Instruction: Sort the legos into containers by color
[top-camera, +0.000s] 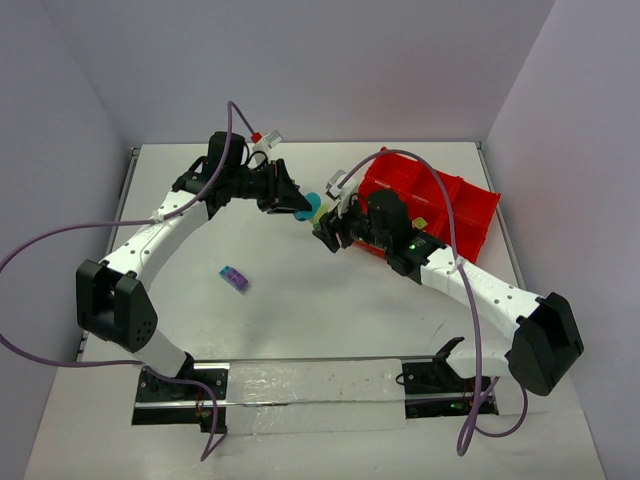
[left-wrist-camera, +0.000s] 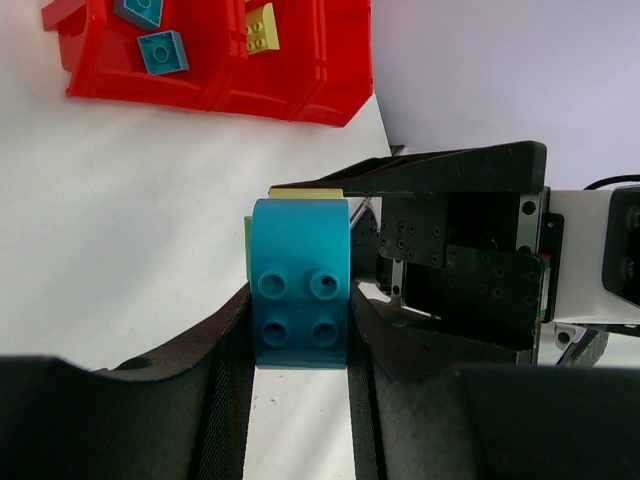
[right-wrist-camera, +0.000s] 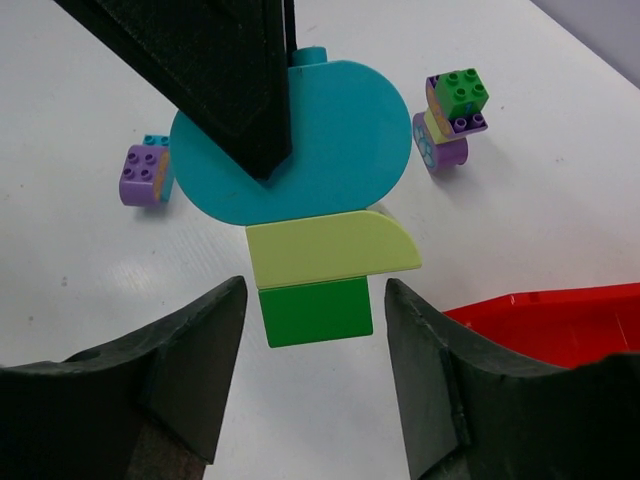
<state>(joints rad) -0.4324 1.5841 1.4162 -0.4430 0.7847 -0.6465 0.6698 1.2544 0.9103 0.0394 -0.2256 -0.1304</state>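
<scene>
My left gripper (top-camera: 297, 204) is shut on a teal brick (left-wrist-camera: 300, 300), the top of a clump held above the table. In the right wrist view the clump is a teal rounded piece (right-wrist-camera: 330, 160), a yellow-green piece (right-wrist-camera: 330, 250) and a green brick (right-wrist-camera: 315, 312) at the end. My right gripper (right-wrist-camera: 315, 300) is open, with the green brick between its fingertips and a gap on each side. In the top view the right gripper (top-camera: 327, 232) sits just left of the red tray (top-camera: 480, 215).
The tray (left-wrist-camera: 300, 90) holds two teal bricks (left-wrist-camera: 163, 51) and a yellow brick (left-wrist-camera: 262, 27). A purple brick (top-camera: 234, 278) lies loose on the table; it also shows in the right wrist view (right-wrist-camera: 143, 175). A green, purple and yellow-green clump (right-wrist-camera: 455, 120) stands beyond.
</scene>
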